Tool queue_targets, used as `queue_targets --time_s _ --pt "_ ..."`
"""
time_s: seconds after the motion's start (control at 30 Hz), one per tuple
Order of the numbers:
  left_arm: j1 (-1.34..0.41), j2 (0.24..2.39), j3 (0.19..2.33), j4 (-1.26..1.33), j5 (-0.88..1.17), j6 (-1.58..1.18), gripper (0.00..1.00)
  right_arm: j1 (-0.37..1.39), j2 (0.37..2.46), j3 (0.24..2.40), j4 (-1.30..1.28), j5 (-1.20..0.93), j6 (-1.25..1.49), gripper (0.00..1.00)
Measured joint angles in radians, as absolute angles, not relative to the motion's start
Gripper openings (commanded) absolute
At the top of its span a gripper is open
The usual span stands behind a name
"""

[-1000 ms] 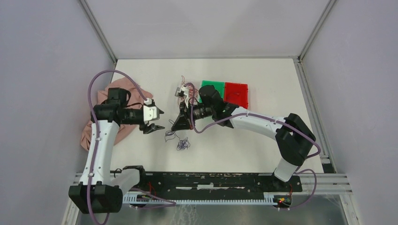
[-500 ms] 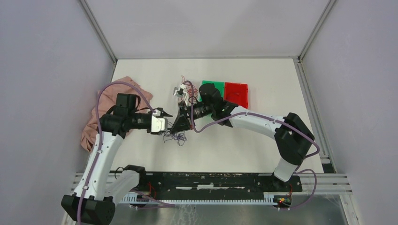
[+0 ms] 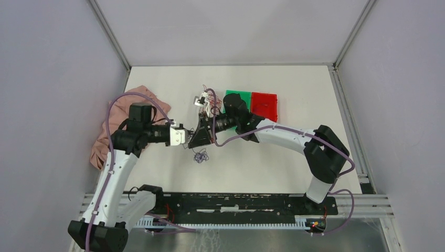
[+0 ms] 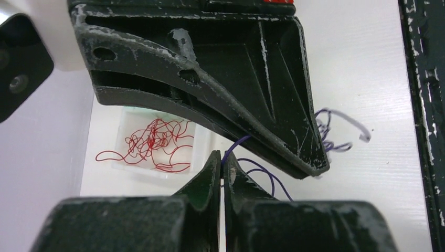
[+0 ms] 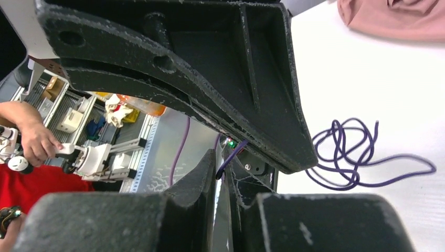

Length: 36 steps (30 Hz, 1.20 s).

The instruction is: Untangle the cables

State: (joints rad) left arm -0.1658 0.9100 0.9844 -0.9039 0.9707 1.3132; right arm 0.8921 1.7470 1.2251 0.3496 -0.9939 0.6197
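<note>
A purple cable (image 3: pixel 200 156) lies in a loose coil on the white table, and one strand rises to where both grippers meet. My left gripper (image 4: pixel 221 160) is shut on that strand; from above it (image 3: pixel 188 139) sits tip to tip with my right gripper (image 3: pixel 193 142). The jaws of the right gripper (image 5: pixel 220 167) stand slightly apart, with the purple cable's end lying in the narrow gap. The rest of the coil (image 5: pixel 346 152) rests on the table beyond. Thin red cables (image 4: pixel 157 142) lie tangled in a clear tray (image 4: pixel 123 118) behind.
A green bin (image 3: pixel 239 100) and a red bin stand side by side at the back, close to the right arm. A pink cloth (image 3: pixel 99 144) is bunched at the table's left edge, under the left arm. A black rail (image 3: pixel 236 202) runs along the near edge.
My left arm swung right to the right gripper and shut on the purple strand. The right jaws have parted slightly. The purple coil shifted a little towards the grippers.
</note>
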Motion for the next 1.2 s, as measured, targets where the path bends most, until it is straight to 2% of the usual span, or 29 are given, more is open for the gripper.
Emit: queue_targets --time_s 0.13,0.23,0.4,0.63,0.97,1.1,1.2 --pt "-0.166 0.878 0.982 -0.797 0.969 1.167 0.03 0.892 1.753 1.187 0.522 -0.957 0.734 0.20" --pt "-0.166 0.837 0.974 -0.675 0.955 1.008 0.03 0.892 1.800 1.151 0.747 -0.916 0.879 0.27" --pt "-0.172 0.825 0.978 -0.490 0.922 0.763 0.03 0.903 1.887 1.129 0.967 -0.842 1.029 0.27" --pt "-0.200 0.876 1.031 -0.393 0.857 0.596 0.03 0.971 1.890 1.126 0.981 -0.735 0.976 0.21" --pt "-0.211 0.948 1.245 -0.314 0.806 0.467 0.03 0.989 1.871 0.986 0.925 -0.588 0.854 0.19" --pt "-0.212 0.963 1.333 -0.276 0.787 0.447 0.03 0.989 1.871 0.920 0.917 -0.542 0.827 0.24" --pt "-0.212 0.979 1.399 -0.255 0.781 0.438 0.03 0.989 1.871 0.878 0.907 -0.500 0.803 0.34"
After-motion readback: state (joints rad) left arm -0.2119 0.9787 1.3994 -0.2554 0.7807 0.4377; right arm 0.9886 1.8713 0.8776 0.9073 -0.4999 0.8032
